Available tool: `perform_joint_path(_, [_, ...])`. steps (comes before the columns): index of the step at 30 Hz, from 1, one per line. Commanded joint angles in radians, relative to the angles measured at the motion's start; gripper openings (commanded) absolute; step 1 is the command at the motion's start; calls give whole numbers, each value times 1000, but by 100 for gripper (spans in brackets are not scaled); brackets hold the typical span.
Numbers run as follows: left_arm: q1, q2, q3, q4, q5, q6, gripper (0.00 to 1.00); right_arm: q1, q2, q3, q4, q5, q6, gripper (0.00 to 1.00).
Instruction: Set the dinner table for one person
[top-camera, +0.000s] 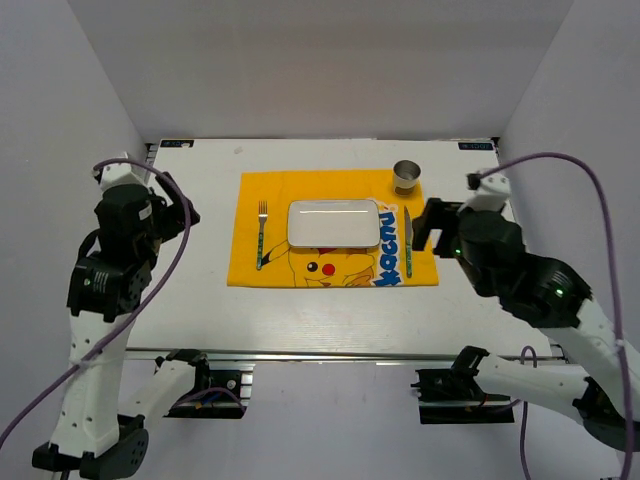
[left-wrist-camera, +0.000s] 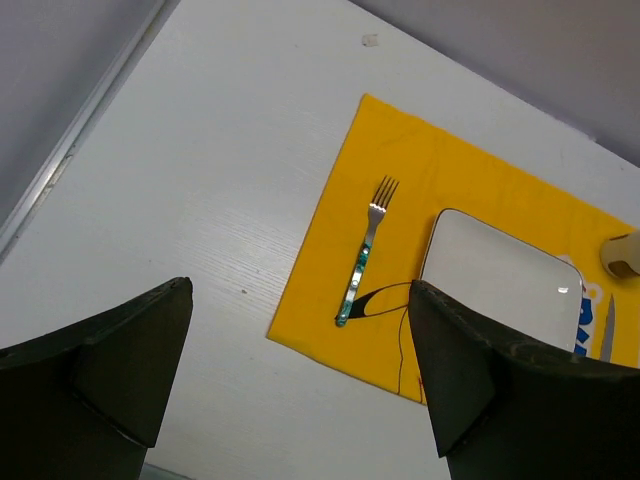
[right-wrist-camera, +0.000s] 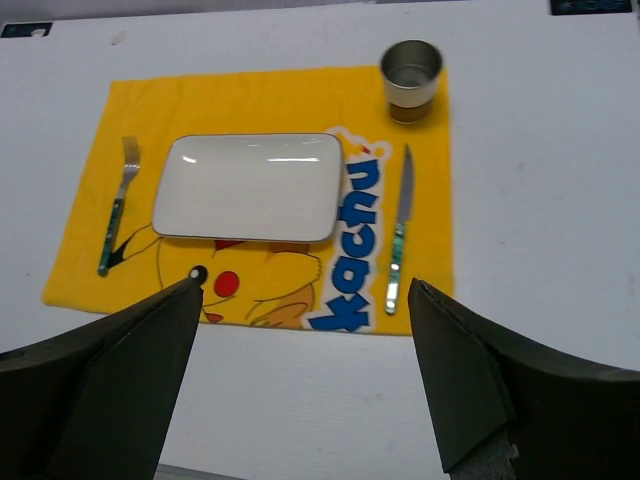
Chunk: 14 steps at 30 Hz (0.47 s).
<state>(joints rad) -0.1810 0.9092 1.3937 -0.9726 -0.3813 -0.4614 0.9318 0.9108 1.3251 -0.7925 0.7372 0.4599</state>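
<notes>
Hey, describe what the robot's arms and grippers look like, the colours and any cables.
The left arm and right arm are white shells with black joint housings, each trailing a purple cable. A small green light glows on the right arm. The left gripper and right gripper have dark, wedge-shaped fingers.

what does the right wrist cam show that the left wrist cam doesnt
Only the right wrist view: the whole metal cup, the full knife and the blue lettering on the placemat. The left wrist view catches just slivers of cup and knife at its right border. Only the left wrist view: the dinner table along its left edge, where it meets the wall. Both: the fork, the white plate and the placemat.
</notes>
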Motion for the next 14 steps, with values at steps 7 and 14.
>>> perform_joint_path(7, [-8,-219,-2,-156,104,90,98,2,-184,66,-347,179,31,89])
perform_joint_path(14, [-8,-328,-45,-115,91,69,98,7,-245,22,-301,194,48,90])
